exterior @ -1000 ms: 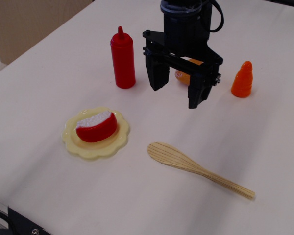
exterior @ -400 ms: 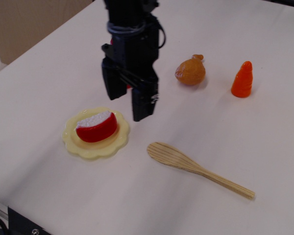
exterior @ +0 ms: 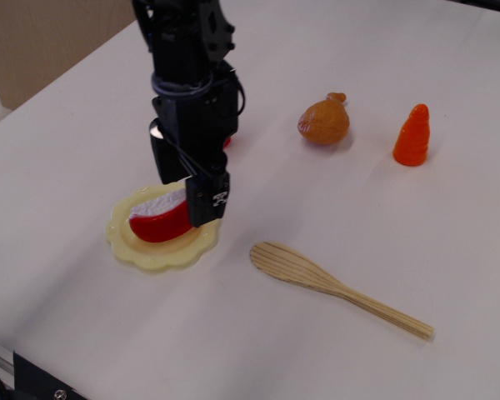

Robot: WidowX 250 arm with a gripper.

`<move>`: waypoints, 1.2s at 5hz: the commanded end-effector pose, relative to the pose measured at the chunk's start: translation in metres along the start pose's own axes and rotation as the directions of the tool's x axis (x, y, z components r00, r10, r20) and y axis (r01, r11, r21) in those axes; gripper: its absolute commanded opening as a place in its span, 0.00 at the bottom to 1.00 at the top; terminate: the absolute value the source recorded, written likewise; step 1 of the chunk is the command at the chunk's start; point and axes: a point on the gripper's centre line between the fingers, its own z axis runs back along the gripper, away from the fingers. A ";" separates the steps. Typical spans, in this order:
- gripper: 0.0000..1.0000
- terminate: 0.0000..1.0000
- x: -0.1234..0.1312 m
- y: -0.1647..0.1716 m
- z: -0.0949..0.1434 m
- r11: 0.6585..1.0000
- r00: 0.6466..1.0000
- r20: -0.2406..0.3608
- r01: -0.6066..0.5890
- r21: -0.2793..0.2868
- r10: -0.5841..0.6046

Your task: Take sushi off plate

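Sushi (exterior: 160,219) on plate (exterior: 150,250), under open gripper (exterior: 186,190) jaws

Sushi (exterior: 159,220) on plate (exterior: 150,252); end effector (exterior: 186,182) over both; spoon (exterior: 333,287) right of plate

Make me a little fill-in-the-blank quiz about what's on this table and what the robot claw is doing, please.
1. The red and white sushi lies on the pale yellow ____.
2. The gripper has come down over the ____.
3. The wooden spoon lies on the table, to the ____ of the plate in this view.
4. The cone near the far edge is coloured ____.

Missing words: plate; sushi; right; orange
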 end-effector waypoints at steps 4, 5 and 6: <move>1.00 0.00 -0.012 0.017 -0.028 1.000 0.999 -0.048 0.002 -0.004 -0.002; 0.00 0.00 -0.012 0.018 -0.024 1.000 0.999 -0.029 -0.028 0.014 0.028; 0.00 0.00 -0.013 0.022 -0.015 0.997 0.997 -0.029 -0.070 0.035 0.071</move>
